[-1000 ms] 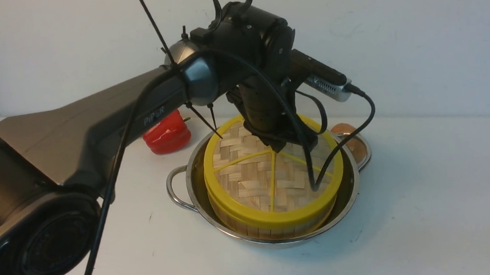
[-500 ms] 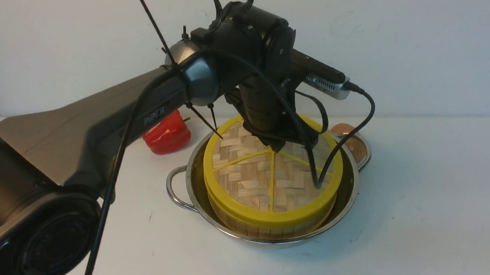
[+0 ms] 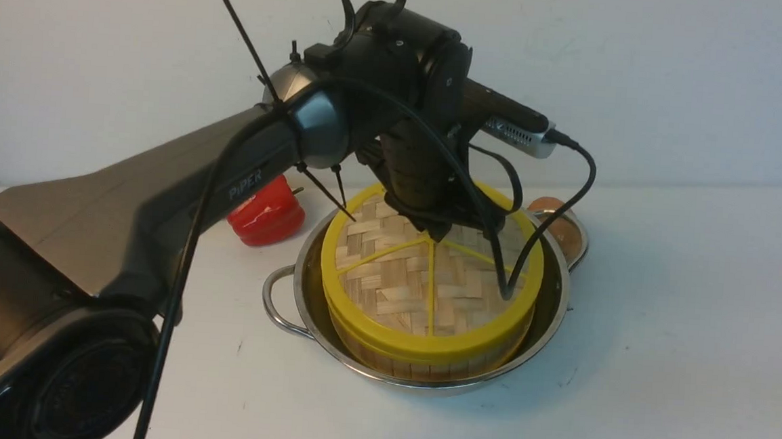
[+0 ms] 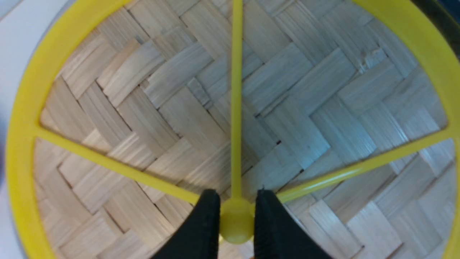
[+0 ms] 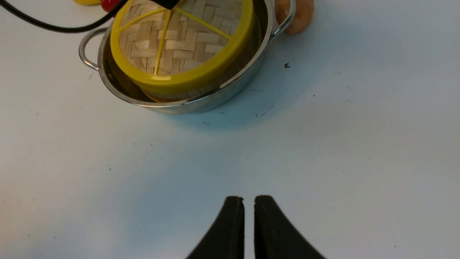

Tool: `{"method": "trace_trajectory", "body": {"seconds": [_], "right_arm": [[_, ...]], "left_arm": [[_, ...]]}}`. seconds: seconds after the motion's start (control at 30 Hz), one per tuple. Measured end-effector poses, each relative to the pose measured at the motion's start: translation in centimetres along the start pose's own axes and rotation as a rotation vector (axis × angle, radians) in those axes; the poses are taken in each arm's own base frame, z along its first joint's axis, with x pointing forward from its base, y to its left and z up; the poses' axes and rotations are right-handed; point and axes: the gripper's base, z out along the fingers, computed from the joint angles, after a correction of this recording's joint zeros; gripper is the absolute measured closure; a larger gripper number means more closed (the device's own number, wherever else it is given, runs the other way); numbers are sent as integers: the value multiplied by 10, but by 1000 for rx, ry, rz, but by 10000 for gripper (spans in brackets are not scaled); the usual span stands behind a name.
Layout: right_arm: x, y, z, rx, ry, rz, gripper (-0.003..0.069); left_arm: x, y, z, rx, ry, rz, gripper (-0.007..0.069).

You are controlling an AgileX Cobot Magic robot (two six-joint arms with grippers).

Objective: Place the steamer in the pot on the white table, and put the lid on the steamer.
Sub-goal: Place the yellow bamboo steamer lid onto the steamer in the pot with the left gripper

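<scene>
The steel pot (image 3: 548,317) stands on the white table (image 3: 662,331). Inside it sits the steamer (image 3: 423,367), only its slat wall showing under the lid (image 3: 401,281), which lies on top of it. My left gripper (image 3: 434,232) comes down on the lid's centre. In the left wrist view the left gripper (image 4: 235,201) is shut on the yellow hub of the lid (image 4: 172,108). My right gripper (image 5: 249,201) hovers over bare table with its fingers nearly touching and nothing between them, well short of the pot (image 5: 201,104), steamer (image 5: 187,94) and lid (image 5: 179,46).
A red bell pepper (image 3: 268,215) lies behind the pot on the left. A brown rounded thing (image 3: 554,209) rests against the pot's far right handle, the same brown thing (image 5: 298,16) in the right wrist view. The left arm's cable hangs onto the lid.
The left gripper, the lid, the steamer and the pot have shifted slightly to the left. The gripper keeps its hold on the hub.
</scene>
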Motion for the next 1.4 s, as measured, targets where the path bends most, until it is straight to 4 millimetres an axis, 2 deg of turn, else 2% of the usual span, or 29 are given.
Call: {"method": "trace_trajectory", "body": {"seconds": [0.23, 1.4], "right_arm": [[0, 0, 0, 0, 1, 0, 594], [0, 0, 0, 0, 1, 0, 587]], "left_arm": [[1, 5, -10, -21, -1, 1, 513], [0, 0, -10, 38, -12, -21, 513]]}}
